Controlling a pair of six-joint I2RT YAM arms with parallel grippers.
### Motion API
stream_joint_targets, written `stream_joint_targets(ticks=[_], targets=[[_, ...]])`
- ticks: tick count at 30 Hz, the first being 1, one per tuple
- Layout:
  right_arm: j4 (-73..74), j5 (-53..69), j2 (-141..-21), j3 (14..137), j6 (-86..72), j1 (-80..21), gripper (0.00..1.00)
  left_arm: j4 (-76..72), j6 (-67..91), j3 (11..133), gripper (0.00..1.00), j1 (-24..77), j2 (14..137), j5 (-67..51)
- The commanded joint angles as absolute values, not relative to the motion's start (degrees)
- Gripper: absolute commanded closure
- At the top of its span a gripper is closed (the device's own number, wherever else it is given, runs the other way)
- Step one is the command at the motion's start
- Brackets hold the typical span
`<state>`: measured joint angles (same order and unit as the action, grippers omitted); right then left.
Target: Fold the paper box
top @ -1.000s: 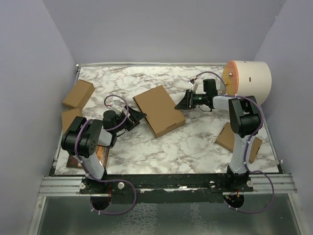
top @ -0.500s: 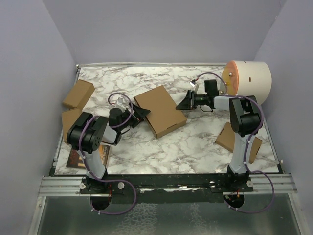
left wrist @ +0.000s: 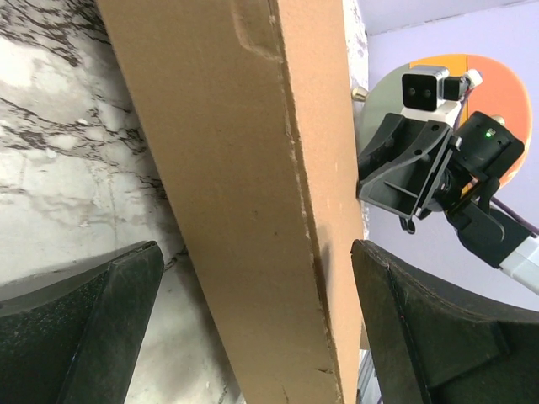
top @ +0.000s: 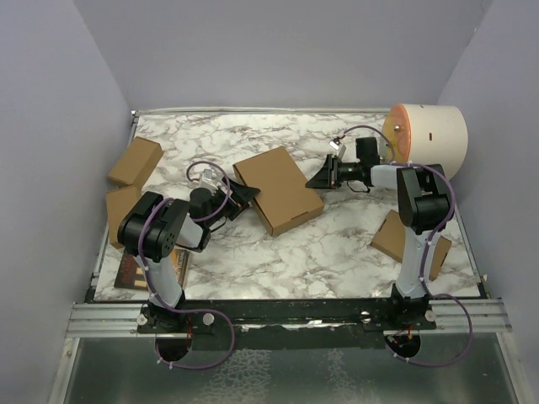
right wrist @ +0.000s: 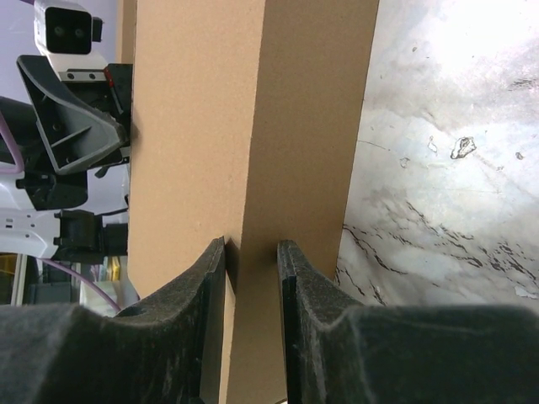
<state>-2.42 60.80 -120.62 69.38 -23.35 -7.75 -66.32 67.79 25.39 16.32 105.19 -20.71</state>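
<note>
the marble counter [top: 337, 252] carries everything, and in the middle of it lies the paper box [top: 278, 189], flat, broad face up. its long axis runs on a diagonal, from far left down to near right. one long side faces the left arm, the other faces the right arm, and the near short end points toward the right arm's base.

next in size is the cream cylinder [top: 431, 139], on its side in the far right corner. its orange end is turned toward the right arm's wrist, which crosses just in front of it, reaching toward the paper box.

now the smaller cardboard. the far-left small box [top: 135, 162] and the near-left small box [top: 120, 210] sit along the left edge. the right small box [top: 411, 244] lies behind the right arm's upright link. all three are well away from the middle. a dark flat item [top: 130, 269] is half hidden under the left arm.

the left gripper [top: 247, 196] is at the box's left long side. its jaws are spread wide, with the cardboard edge standing between them. the right gripper [top: 313, 180] meets the right long side, jaws drawn close with a narrow gap. the box's edge lines up with that gap, but i cannot tell whether it is pinching the cardboard.
</note>
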Motion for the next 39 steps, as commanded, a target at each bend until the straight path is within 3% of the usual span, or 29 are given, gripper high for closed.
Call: stream_joint_targets(ticks=[1,11,15,23,33,39], targets=[[4.72,50.82,-125.91,66.93,-19.17,-6.51,0.76,-69.70,68.66,26.77,0.03,17.75,106.70,-19.43],[5.18,50.81,-126.98,67.15,-18.91,-6.56,0.76,-77.39,72.36,27.68,0.06,19.35,110.70,-18.06],[4.74,52.64,-126.49,67.41,-18.79,-6.59,0.74,-78.09,72.68,28.01,0.24,19.42,110.52,-17.93],[2.16,58.87,-122.56,67.30,-18.20,-6.57,0.50,-73.93,69.53,27.66,0.60,19.04,107.15,-18.06],[3.31,61.02,-114.08,67.78,-14.15,-6.59,0.40,-58.22,63.90,28.14,0.76,9.67,94.05,-23.80],[3.34,60.61,-110.44,67.42,-13.41,-6.59,0.40,-29.96,49.83,38.04,0.80,2.66,86.08,-26.56]])
